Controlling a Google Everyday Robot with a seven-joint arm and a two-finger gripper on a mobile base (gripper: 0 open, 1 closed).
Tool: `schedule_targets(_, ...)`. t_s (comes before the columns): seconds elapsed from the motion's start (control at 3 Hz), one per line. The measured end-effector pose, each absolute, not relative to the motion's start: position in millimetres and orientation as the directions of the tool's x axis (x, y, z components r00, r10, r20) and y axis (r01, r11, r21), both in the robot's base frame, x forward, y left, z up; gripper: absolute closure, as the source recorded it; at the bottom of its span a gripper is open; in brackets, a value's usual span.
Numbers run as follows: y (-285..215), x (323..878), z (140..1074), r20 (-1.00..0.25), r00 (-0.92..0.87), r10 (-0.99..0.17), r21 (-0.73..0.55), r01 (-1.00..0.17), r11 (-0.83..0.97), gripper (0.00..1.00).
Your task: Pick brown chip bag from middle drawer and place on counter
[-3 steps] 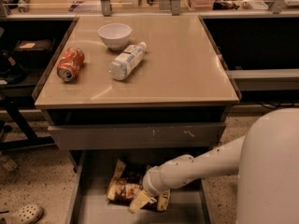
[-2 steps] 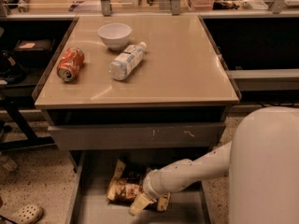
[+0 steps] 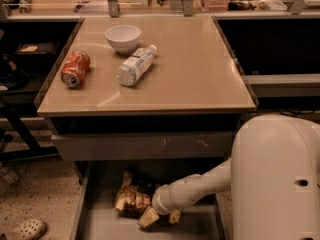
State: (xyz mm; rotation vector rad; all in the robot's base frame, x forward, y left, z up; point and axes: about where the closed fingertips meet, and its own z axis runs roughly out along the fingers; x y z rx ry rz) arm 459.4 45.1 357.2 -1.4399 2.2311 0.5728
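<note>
My pincer (image 3: pixel 162 217) hangs spread and empty in the shallow grey metal middle drawer (image 3: pixel 196 227), touching the crinkly dark brown chip bag (image 3: pixel 131 200), so I am already closing on it.

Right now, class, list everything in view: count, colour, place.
counter: one, beige, centre.
bowl: one, white, counter's back, left of centre.
soda can: one, orange, on its side, counter's left edge.
bottle: one, clear, lying beside the bowl.
drawer front: one, grey, scratched, under the counter.
middle drawer: one, grey, open at bottom.
brown chip bag: one, brown and yellow, in the middle drawer.
sandal: one, pale, floor lower left.
arm: one, white, reaching into the middle drawer.
gripper: one, in the middle drawer beside the brown chip bag.
</note>
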Motion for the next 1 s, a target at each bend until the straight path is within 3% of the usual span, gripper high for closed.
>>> schedule_targets(1.0,46.0,460.7,361.2,-0.554,-0.376,-0.743,0.114,-0.918,0.380,0.88)
